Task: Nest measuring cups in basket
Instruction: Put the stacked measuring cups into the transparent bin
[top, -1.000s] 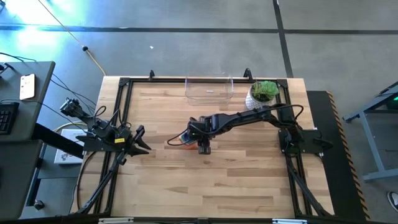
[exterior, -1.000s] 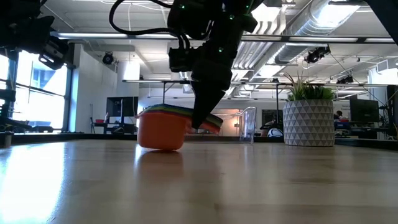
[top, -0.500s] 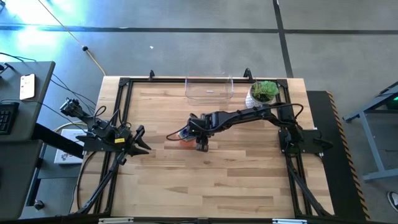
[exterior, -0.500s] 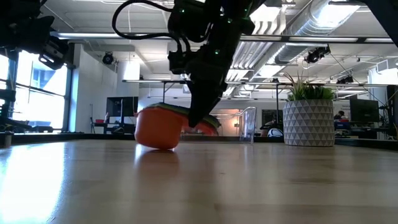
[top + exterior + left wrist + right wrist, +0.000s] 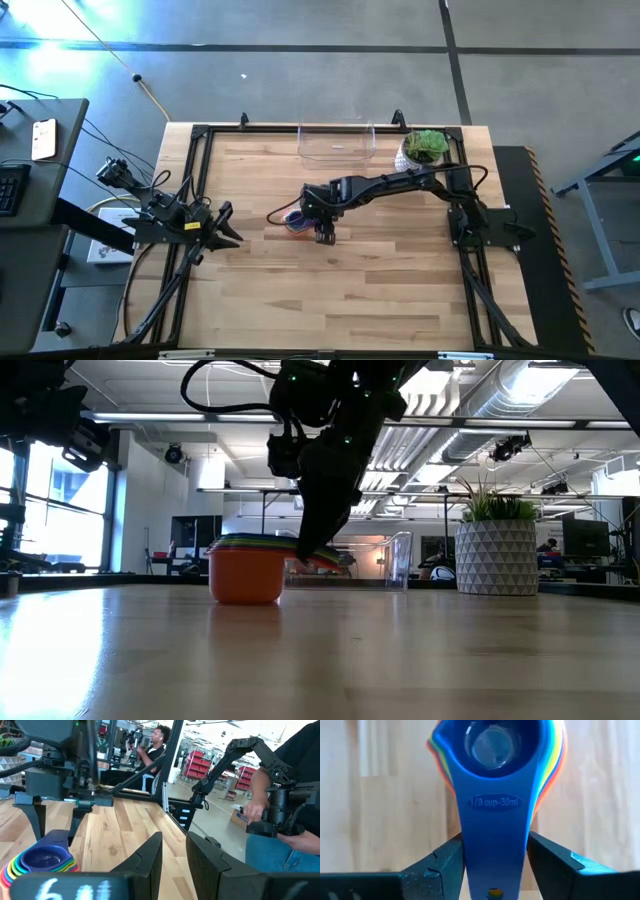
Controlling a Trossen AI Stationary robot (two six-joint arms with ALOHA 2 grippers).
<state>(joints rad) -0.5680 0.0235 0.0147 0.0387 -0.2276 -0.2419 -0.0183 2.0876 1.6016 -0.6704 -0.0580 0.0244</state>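
Right gripper (image 5: pixel 492 865) first: its two dark fingers (image 5: pixel 437 865) stand spread either side of the blue handle (image 5: pixel 494 835), with a sliver of daylight on each flank, so nothing is pinched. That handle belongs to the small blue cup (image 5: pixel 492 742) topping the nested measuring cups (image 5: pixel 245 565), a rainbow stack in an orange outer cup, sitting flat on the table (image 5: pixel 400 290) about mid-board. From above, the stack (image 5: pixel 298 218) lies well short of the clear basket (image 5: pixel 337 143) at the far edge, beside the potted plant (image 5: pixel 424 148). My read: a regrip. To do it well, centre the handles between the pads, close squarely, then lift level so the stack doesn't tip or splay. Left gripper (image 5: pixel 222 226) waits at its own side, fingers (image 5: pixel 150 857) parted, holding nothing.
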